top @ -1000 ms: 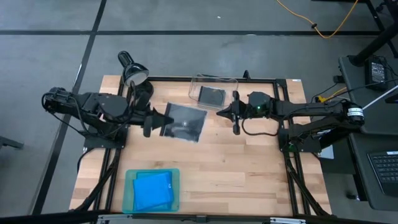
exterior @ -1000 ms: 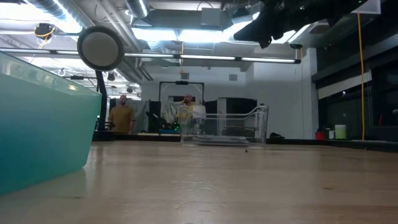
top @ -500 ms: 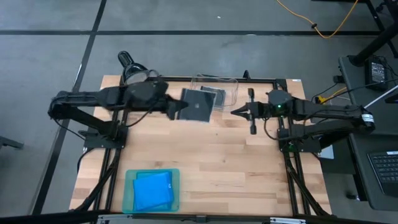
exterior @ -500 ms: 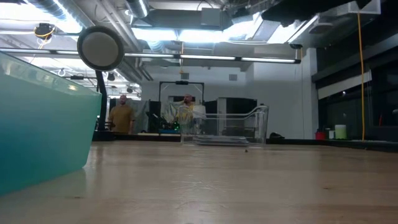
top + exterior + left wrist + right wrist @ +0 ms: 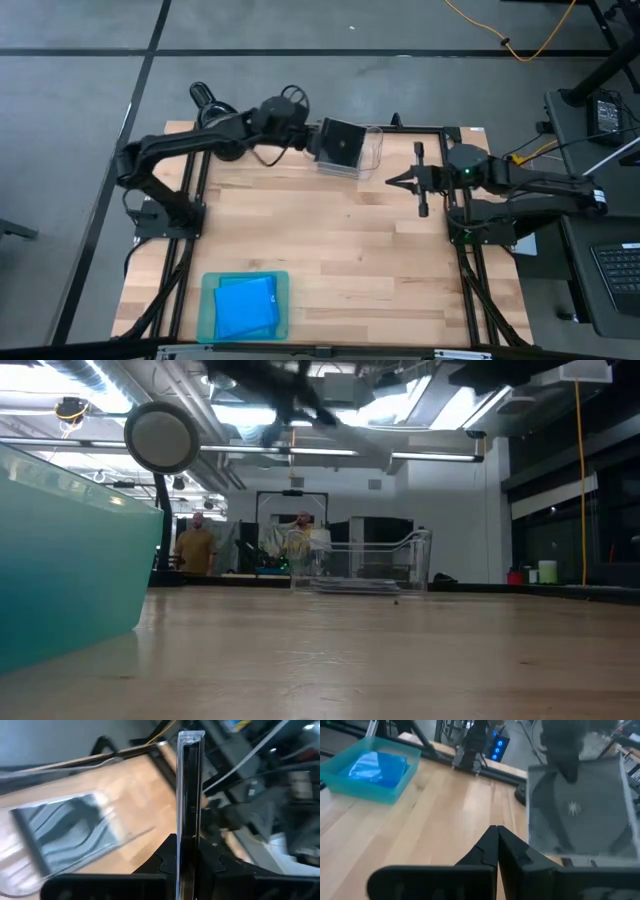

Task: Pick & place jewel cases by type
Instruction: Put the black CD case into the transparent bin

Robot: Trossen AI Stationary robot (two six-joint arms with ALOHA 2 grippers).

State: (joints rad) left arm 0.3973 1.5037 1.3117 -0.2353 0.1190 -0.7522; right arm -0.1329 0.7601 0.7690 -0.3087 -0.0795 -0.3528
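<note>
A dark grey square jewel case with a disc showing is held by my left gripper above the clear plastic bin at the table's far edge. In the left wrist view the case shows edge-on between my fingers, and another dark case lies flat in the bin. Blue cases lie stacked in the teal tray near the front left. My right gripper is shut, to the right of the bin, touching nothing; its wrist view faces the held case. My left gripper pinches the dark grey case between its two fingers at one edge, coming from the table's left. The case is lifted clear of everything and hangs over the bin. Its broad face shows in the high view and toward the right wrist camera.
A desk lamp stands at the far left corner, its round head seen in the low view. The teal tray's wall fills the low view's left. Bare wood lies between the bin and the tray. People stand in the room beyond.
My left gripper carried the dark grey case from over the table's middle toward the far edge and to the right, ending above the clear bin. My right gripper drew back toward the table's right edge, staying shut.
</note>
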